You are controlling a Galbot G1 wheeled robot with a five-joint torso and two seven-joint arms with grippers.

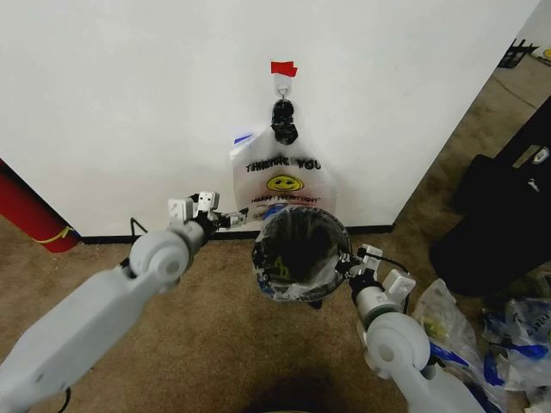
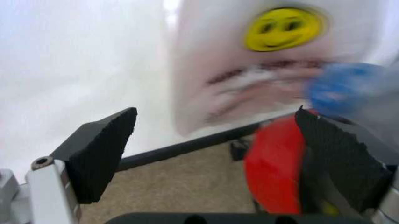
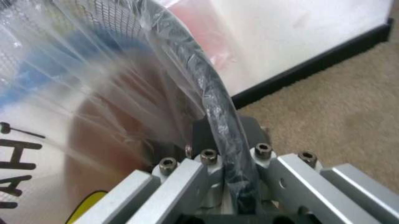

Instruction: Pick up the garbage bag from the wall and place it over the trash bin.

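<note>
The right gripper (image 1: 355, 262) pinched the bagged trash bin (image 1: 297, 258) rim; the left gripper (image 1: 231, 220), spread, should seat the garbage bag (image 1: 269, 277) evenly.

Brown carpet (image 1: 215, 301), black baseboard (image 1: 370, 229)

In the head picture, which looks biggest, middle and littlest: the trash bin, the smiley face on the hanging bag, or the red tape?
1. The trash bin, by far.
2. The smiley face.
3. The red tape; close to the smiley, so that ranking is unsure.
</note>
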